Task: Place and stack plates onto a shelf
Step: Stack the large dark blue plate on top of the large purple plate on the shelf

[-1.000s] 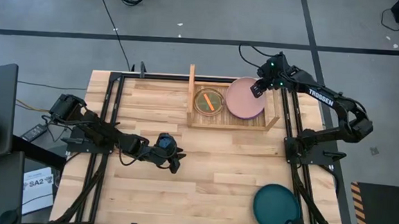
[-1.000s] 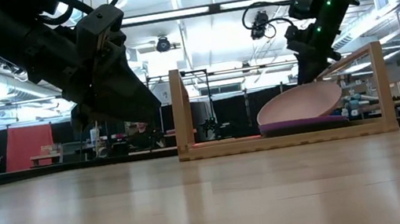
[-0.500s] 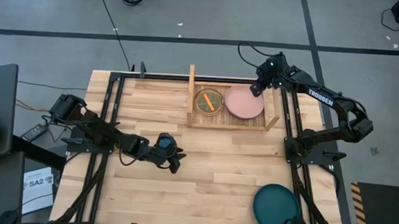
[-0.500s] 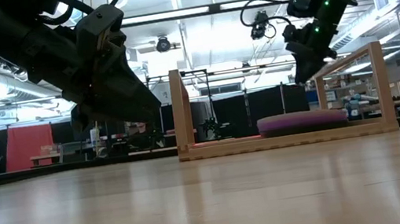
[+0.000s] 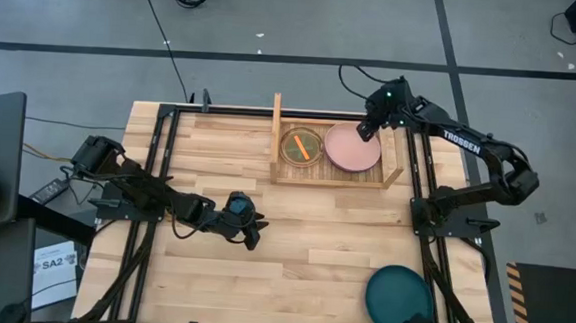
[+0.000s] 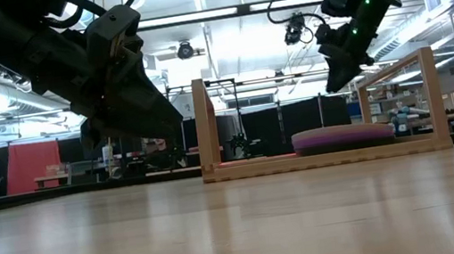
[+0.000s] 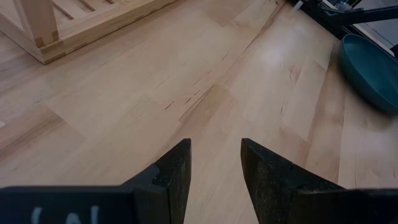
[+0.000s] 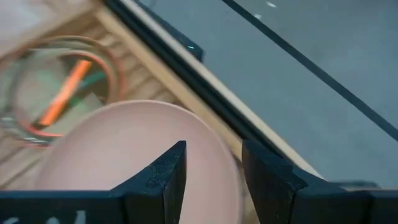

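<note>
Right gripper [image 5: 367, 129], jaws apart, over the pink plate [image 5: 353, 147] on the shelf [image 5: 276, 129]; arm reads "TROSSEN". Left gripper [image 7: 214, 163], jaws apart, above the table [image 5: 313, 243].

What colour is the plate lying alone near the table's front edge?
Teal: the plate shows best in the high view.

Pink plate [image 5: 352, 147] lies on a purple plate [image 6: 342, 138] in the light wooden shelf [image 5: 335, 178]. Beside it, translucent orange-rimmed plate [image 5: 302, 146] marked with an orange strip [image 5: 300, 146]. Teal plate [image 5: 399, 300] on pale plank tabletop [image 5: 313, 243]. Both arms dark; right gripper [image 5: 367, 129] black, green indicator light.
</note>
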You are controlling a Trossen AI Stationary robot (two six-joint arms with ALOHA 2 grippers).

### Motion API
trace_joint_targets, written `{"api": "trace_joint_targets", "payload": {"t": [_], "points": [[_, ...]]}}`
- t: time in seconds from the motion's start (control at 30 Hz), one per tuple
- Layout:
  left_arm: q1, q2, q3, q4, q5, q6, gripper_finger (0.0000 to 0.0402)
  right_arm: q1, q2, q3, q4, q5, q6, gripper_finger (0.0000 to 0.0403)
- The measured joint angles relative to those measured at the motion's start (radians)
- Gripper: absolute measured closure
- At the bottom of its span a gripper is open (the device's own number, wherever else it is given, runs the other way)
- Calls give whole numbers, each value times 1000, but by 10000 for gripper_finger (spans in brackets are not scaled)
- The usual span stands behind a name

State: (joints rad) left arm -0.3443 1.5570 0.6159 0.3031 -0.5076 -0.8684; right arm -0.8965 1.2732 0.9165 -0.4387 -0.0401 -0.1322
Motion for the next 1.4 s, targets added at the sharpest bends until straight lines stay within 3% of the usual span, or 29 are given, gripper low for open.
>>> {"api": "trace_joint_targets", "payload": {"t": [0.27,0.53,0.67,1.0,1.17,1.4], "points": [[0,0,0,36,-1,44,255,125,0,0,57,-91,19,242],[0,0,0,330,-4,386,255,328,0,0,136,-179,100,243],[0,-26,1,384,-4,527,255,462,0,0,131,-229,160,243],[-8,-162,1,313,-4,666,255,850,0,0,48,-270,296,243],[-13,-249,0,210,-4,681,255,1019,0,0,-126,-268,318,243],[-13,-340,0,82,-4,666,255,1208,0,-4,-391,-168,537,243]]}}
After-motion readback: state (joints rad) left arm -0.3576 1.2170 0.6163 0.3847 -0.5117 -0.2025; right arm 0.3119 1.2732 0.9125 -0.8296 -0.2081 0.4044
